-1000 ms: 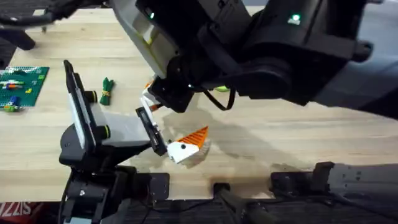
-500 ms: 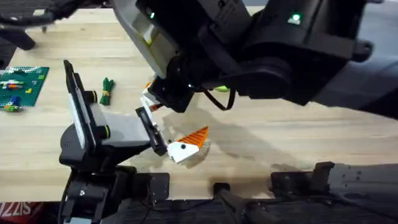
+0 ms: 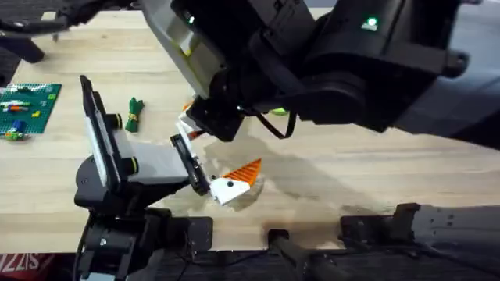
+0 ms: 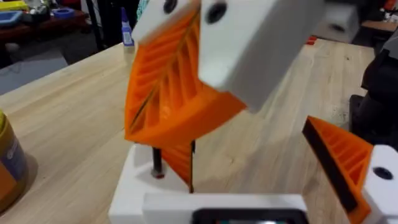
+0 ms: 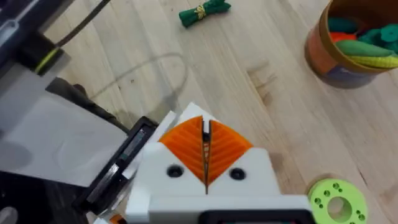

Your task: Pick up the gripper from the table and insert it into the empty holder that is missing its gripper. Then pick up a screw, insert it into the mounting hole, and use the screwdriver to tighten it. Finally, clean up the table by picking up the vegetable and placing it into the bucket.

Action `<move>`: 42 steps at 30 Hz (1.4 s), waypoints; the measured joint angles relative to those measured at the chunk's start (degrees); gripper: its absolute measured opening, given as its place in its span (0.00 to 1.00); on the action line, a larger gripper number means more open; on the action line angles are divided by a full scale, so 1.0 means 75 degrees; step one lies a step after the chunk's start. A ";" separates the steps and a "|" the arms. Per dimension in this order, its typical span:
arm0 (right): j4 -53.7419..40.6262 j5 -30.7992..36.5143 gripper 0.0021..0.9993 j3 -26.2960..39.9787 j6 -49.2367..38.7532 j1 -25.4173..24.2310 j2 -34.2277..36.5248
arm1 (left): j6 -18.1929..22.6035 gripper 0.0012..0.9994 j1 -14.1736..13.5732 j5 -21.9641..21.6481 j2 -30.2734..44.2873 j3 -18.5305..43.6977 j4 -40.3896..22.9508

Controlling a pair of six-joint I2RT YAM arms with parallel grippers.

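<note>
Vegetable (image 5: 204, 12) well beyond the right pincer (image 5: 206, 163) — pads pressed together, empty.

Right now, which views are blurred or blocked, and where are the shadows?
Overhead: the right arm rises close under the camera, large, dark and soft, covering the table's middle and casting a shadow beneath. Left wrist: the white and orange part up close is blurred, the far room soft. Right wrist: sharpest; the vegetable and bucket read clearly.
</note>
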 joint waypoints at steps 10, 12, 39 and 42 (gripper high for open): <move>0.0000 0.0000 0.00 0.0000 0.0000 0.0000 0.0000 | 0.0000 0.99 0.0000 0.0000 0.0002 0.0000 0.0000; 0.0000 0.0000 0.00 0.0000 0.0000 0.0000 0.0000 | 0.0000 0.99 0.0000 0.0000 0.0002 0.0000 0.0003; 0.0040 -0.0114 0.00 0.0000 0.0003 0.0000 0.0000 | 0.0000 0.99 0.0001 0.0000 0.0000 0.0000 0.0003; 0.0035 -0.0114 0.00 0.0000 0.0003 0.0000 0.0000 | 0.0000 0.99 0.0001 0.0000 0.0000 0.0000 0.0002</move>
